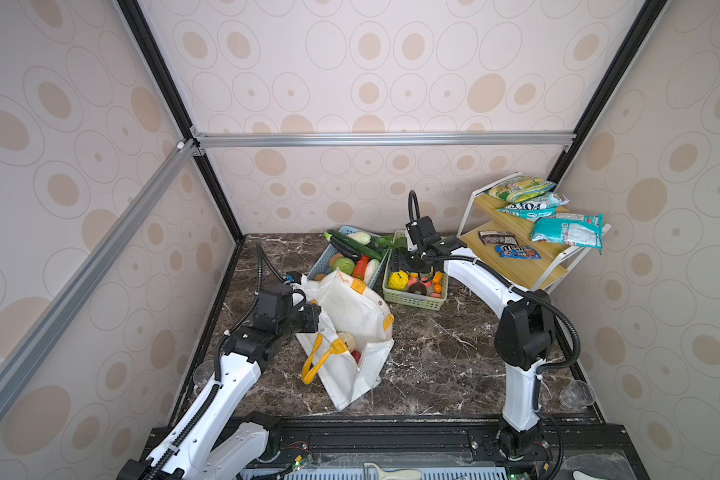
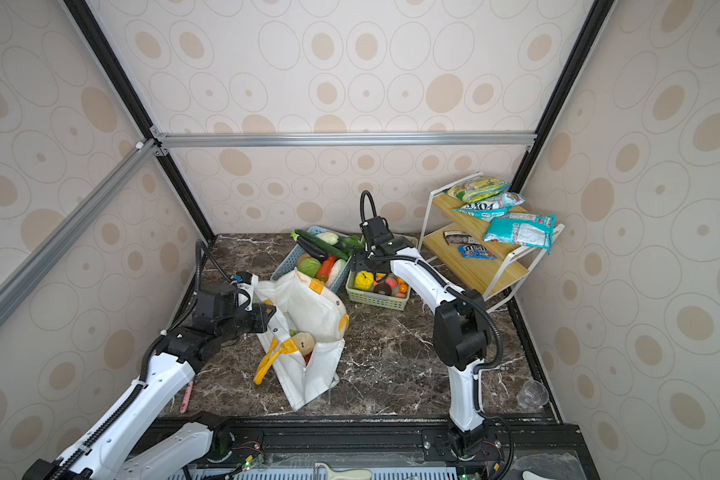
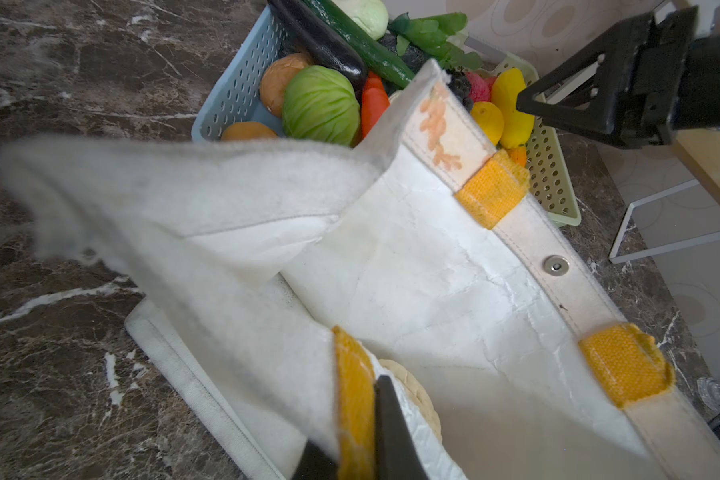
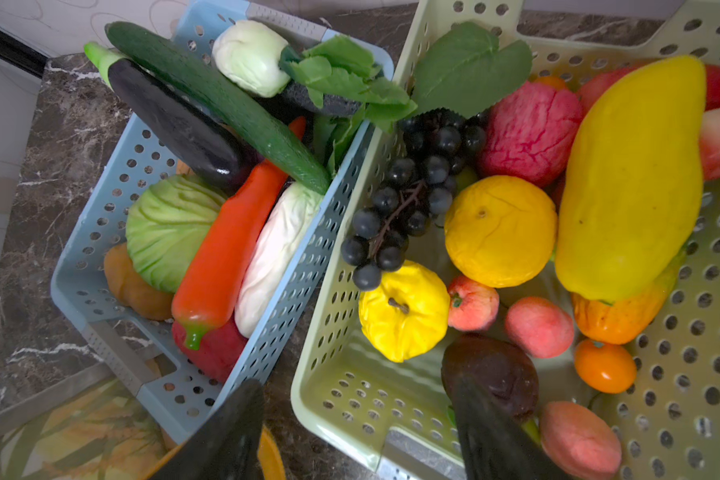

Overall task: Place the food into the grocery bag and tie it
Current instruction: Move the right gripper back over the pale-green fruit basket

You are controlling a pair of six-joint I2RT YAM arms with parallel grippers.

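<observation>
The white grocery bag (image 1: 352,305) (image 2: 308,299) stands open at mid-table in both top views. My left gripper (image 1: 314,316) (image 3: 354,419) is shut on the bag's rim at a yellow-orange strap, holding that side up. A tan fruit (image 1: 346,340) and a red one lie inside the bag. The rest of the food (image 1: 416,282) fills a green basket (image 4: 329,374): a yellow mango (image 4: 632,178), an orange (image 4: 499,230), dark grapes (image 4: 408,195) and peaches. My right gripper (image 1: 410,266) (image 4: 356,432) hangs open over the basket's near corner, holding nothing.
A blue basket (image 1: 321,266) of toy vegetables touches the green basket's left side. A wooden two-tier shelf (image 1: 528,266) with snack packets stands at the back right. A clear cup (image 1: 576,392) sits near the front right edge. A pink stick (image 2: 186,397) lies at the front left.
</observation>
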